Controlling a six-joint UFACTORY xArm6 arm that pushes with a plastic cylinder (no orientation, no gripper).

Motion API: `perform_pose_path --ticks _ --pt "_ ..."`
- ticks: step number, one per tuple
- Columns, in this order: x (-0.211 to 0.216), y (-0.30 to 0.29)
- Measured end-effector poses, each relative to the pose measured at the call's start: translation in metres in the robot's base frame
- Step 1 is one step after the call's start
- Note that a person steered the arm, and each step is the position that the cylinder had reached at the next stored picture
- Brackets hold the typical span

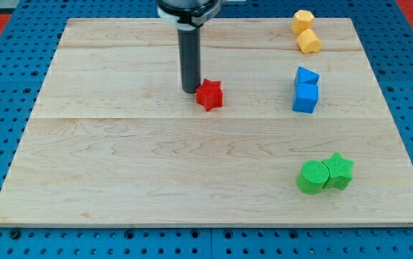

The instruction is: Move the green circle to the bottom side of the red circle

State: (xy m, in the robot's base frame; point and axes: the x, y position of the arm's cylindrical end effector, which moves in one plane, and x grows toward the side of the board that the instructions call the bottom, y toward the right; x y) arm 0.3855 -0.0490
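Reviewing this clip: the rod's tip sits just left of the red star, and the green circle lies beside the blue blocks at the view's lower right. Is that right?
Not quite. In the camera view my tip is just left of the red star, but the green circle lies beside the green star, not the blue blocks, which sit higher up.

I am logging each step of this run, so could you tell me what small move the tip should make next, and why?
Probably travel toward the view's bottom right, to the green circle. My tip now stands just left of the red star, far from that block, which lies touching the green star. No red circle shows in this view, so the goal spot is uncertain.
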Motion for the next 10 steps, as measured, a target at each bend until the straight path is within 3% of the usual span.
perform_pose_path --ticks 1,2,3,4,5,6,7,8,10 --pt "0.083 0.003" --pt "0.124 0.132" --pt "0.129 0.252" --pt "0.121 0.331" --pt "0.175 0.341" --pt "0.207 0.249" --pt "0.172 0.152" --pt "0.139 0.110" --pt "0.138 0.064"
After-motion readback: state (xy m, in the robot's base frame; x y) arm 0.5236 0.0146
